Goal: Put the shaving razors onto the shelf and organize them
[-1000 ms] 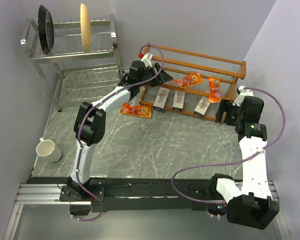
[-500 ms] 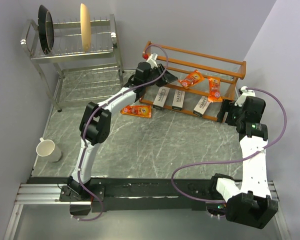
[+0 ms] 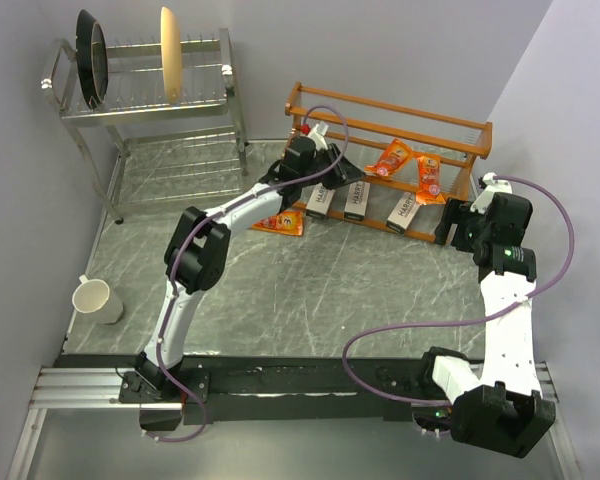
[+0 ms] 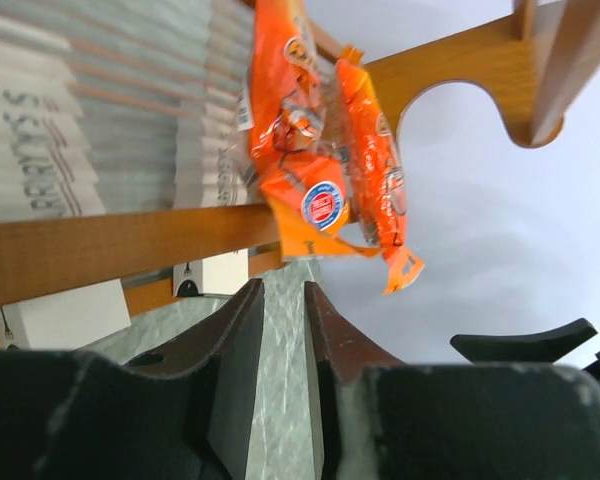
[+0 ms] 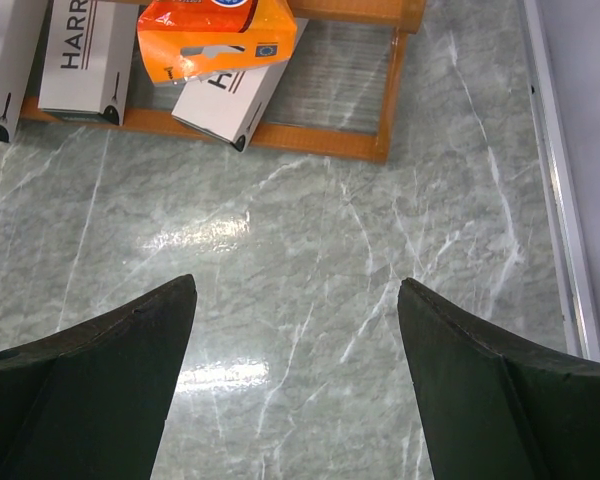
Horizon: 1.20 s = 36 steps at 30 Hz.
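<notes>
The wooden shelf [image 3: 400, 115] stands at the back of the table. Three pale "HARRY'S" boxes [image 3: 357, 203] lie side by side on its low tier. Two orange packs [image 3: 390, 158] rest on the middle rails, the second one [image 3: 428, 178] further right. A third orange pack [image 3: 278, 224] lies on the table left of the shelf, partly under my left arm. My left gripper [image 3: 352, 170] is slightly open and empty at the shelf front, just left of the packs [image 4: 300, 150]. My right gripper [image 3: 448, 222] is open and empty beside the shelf's right end.
A steel dish rack [image 3: 150, 90] with a dark pan and a plate stands at the back left. A white cup [image 3: 93, 298] sits near the left edge. The wall runs close along the right side.
My left arm has swung right along the shelf front. The nearer orange pack on the rails has shifted slightly right. The right arm has not moved.
</notes>
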Motion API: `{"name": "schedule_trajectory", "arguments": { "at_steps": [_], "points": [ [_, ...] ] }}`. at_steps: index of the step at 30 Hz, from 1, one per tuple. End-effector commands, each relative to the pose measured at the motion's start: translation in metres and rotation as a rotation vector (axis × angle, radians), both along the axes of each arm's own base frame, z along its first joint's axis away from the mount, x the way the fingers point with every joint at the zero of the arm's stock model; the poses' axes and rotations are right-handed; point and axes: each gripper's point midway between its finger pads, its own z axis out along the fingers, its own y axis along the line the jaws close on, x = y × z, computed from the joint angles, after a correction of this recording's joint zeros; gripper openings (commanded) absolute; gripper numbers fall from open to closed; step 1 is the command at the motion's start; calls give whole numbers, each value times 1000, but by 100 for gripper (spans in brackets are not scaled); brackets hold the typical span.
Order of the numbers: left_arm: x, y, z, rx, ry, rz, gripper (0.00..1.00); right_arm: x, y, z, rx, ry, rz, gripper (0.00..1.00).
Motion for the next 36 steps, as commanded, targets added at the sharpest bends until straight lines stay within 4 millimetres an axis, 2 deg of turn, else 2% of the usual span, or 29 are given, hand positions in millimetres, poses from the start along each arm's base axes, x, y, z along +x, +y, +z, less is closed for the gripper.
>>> {"name": "schedule_trajectory", "arguments": {
  "at_steps": [1, 5, 6, 8, 9, 11, 14, 20, 23, 27, 30, 32, 34, 36],
  "points": [
    [-6, 5, 25, -23, -23, 5, 31, 3, -1, 7, 7, -44, -9, 89],
    [-3, 16, 45, -27, -58, 27, 61, 4, 2, 11, 14, -58, 5, 89],
    [-7, 15, 50, -56, -64, -7, 65, 4, 2, 10, 16, -57, 9, 89],
    [-3, 17, 59, -97, -68, -7, 71, 4, 2, 6, 19, -50, 7, 89],
    [-2, 15, 64, -107, -80, -10, 70, 5, 2, 4, 21, -43, 10, 89],
    [-1, 12, 63, -119, -79, -18, 67, 5, 2, 5, 21, -46, 8, 89],
    [-3, 4, 64, -134, -84, -27, 58, 6, 1, 5, 20, -41, 6, 89],
    [-6, -17, 64, -158, -79, -33, 53, 7, 1, 5, 22, -38, 7, 89],
    [-3, -23, 58, -151, -49, -13, 52, 8, 0, 5, 21, -36, 3, 89],
    [1, -21, 41, -129, 20, 24, 48, 8, -2, 6, 18, -34, -3, 89],
    [3, -20, 36, -129, 58, 39, 46, 10, -2, 9, 18, -39, -3, 89],
    [3, -20, 41, -140, 51, 36, 40, 11, -3, 9, 17, -37, -6, 89],
    [-4, -22, 58, -175, 31, -1, 40, 11, -3, 8, 18, -37, -6, 89],
    [-6, -23, 70, -201, 21, -16, 51, 11, -4, 6, 20, -33, -7, 89]
  ]
}}
